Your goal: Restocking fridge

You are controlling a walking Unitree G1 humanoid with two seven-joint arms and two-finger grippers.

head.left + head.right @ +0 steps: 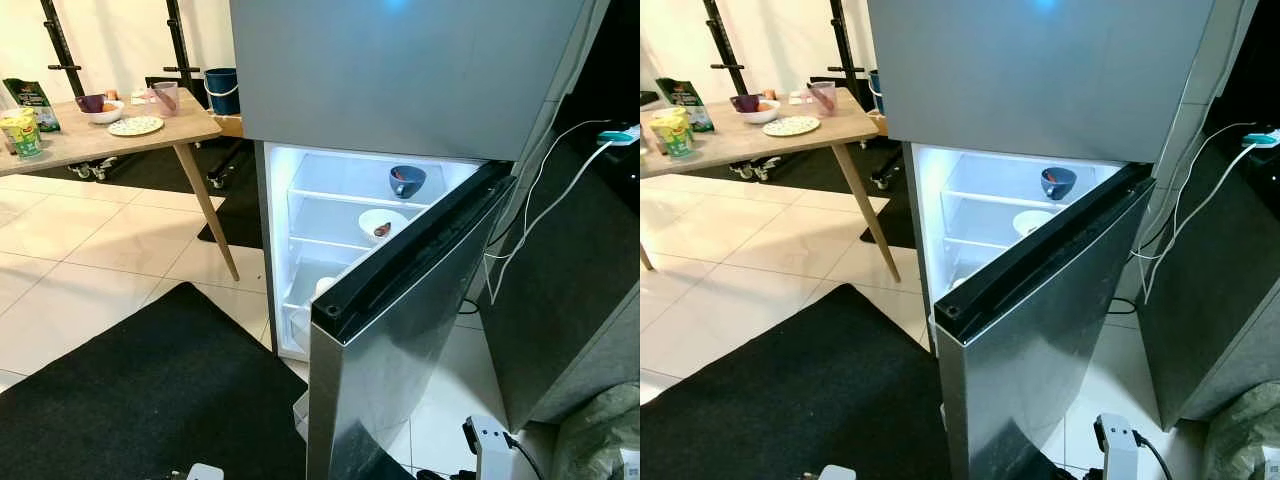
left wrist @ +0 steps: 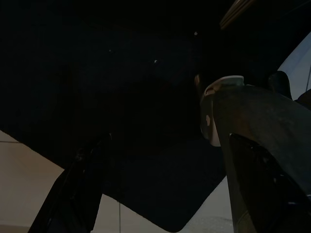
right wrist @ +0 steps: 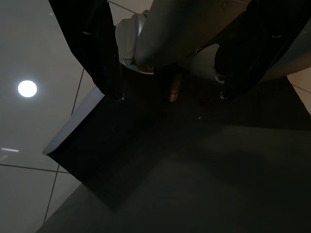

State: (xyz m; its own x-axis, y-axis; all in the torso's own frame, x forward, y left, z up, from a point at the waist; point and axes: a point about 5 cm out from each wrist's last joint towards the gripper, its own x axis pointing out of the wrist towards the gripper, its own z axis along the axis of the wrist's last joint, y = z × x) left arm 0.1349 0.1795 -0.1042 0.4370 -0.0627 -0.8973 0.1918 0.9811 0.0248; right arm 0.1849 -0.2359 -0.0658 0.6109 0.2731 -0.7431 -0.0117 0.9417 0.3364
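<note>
Fridge (image 1: 400,80): directly ahead, lit inside, lower door (image 1: 400,340) swung half open towards the robot, its black top edge running diagonally across the opening.
Already stocked: a blue bowl (image 1: 407,181) on the upper shelf, a white bowl (image 1: 383,223) on the shelf below.
Goods to restock: on the wooden tabletop (image 1: 150,140), ahead and well to the robot's left; a snack bag (image 1: 30,100), a green cup (image 1: 24,135), a patterned plate (image 1: 135,126), a pink tumbler (image 1: 165,98).
Left end effector (image 2: 150,160): hanging low over the black mat (image 1: 150,400), fingers spread, holding nothing.
Right end effector (image 3: 165,63): also hanging idle over mat and tile, fingers apart, empty.
Key relation: the goods lie away to the left, so the left arm is judged nearer; the robot must probably turn and walk there first.
Door: stands between the right arm and the shelves.
</note>
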